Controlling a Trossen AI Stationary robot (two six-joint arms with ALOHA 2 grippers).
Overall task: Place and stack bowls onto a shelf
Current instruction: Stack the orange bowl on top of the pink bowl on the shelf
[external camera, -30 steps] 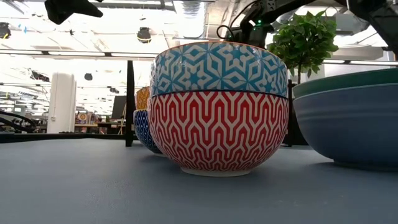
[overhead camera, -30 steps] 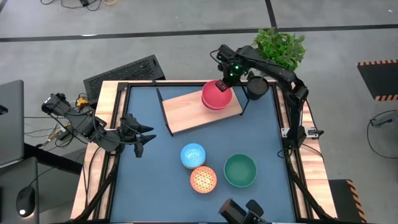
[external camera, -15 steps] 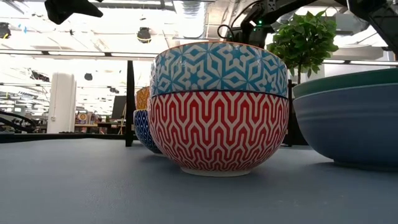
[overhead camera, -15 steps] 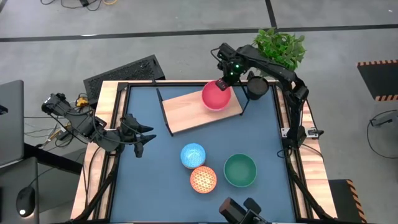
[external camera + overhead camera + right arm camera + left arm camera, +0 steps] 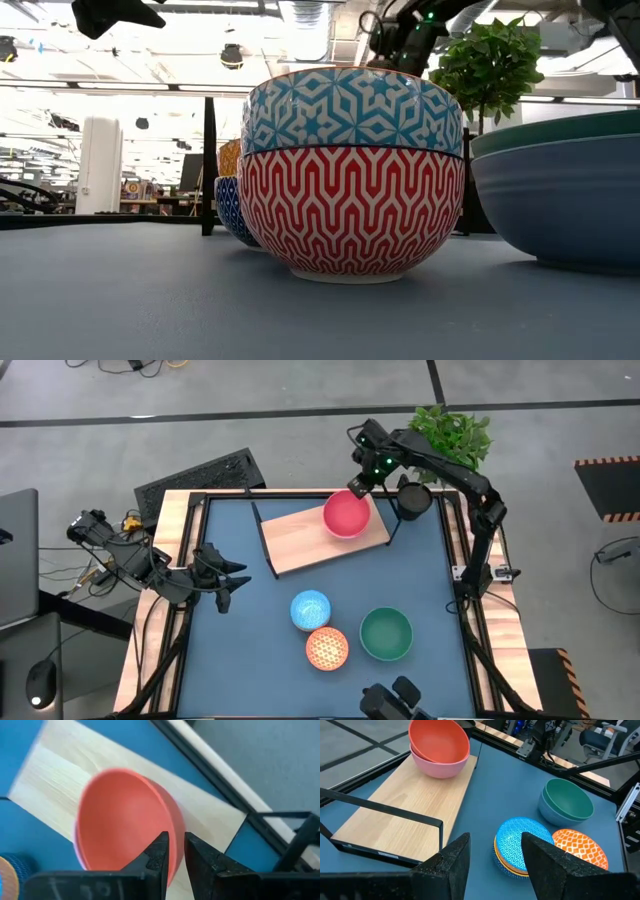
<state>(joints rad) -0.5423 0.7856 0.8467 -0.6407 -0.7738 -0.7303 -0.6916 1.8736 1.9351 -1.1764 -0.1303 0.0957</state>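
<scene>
A red bowl [image 5: 347,513] sits nested in a pink bowl [image 5: 440,767] on the right end of the light-wood shelf [image 5: 305,540]. My right gripper [image 5: 362,478] hovers above the red bowl's far rim [image 5: 172,812], apart from it, with its fingers a narrow gap apart [image 5: 176,852]. My left gripper [image 5: 236,574] waits open over the mat's left side. On the mat rest a blue-patterned bowl [image 5: 310,609] stacked on another bowl, an orange-patterned bowl [image 5: 327,648] and a green bowl [image 5: 386,633] nested in a grey-blue one [image 5: 560,817].
A black pot [image 5: 414,500] and a leafy plant [image 5: 452,432] stand just beyond the shelf's right end, close to my right arm. The shelf's thin black wire frame [image 5: 395,810] rises at its ends. Bare board [image 5: 400,815] lies left of the pink bowl.
My right gripper has risen and drawn back toward the table's far edge, coming off the red bowl's far rim. The red and pink bowls have stayed on the shelf.
</scene>
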